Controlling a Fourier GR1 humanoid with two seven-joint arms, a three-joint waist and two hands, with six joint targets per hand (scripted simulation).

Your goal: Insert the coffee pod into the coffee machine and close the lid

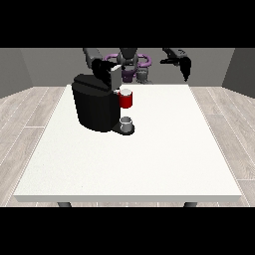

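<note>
The black coffee machine (94,107) stands on the left half of the white table (149,159). Its red pod holder (126,101) juts out to the right, with a pale round top that may be the coffee pod (126,92). A grey lid (115,75) sits tilted just above the holder. The hand at the view's left (102,68) rests at the machine's top, against the lid. The hand at the view's right (182,62) hangs raised above the table's far edge, away from the machine, fingers relaxed and holding nothing.
A small grey cup (127,123) stands on the machine's drip base under the red holder. The robot's body (132,62) is behind the table's far edge. Wood floor surrounds the table.
</note>
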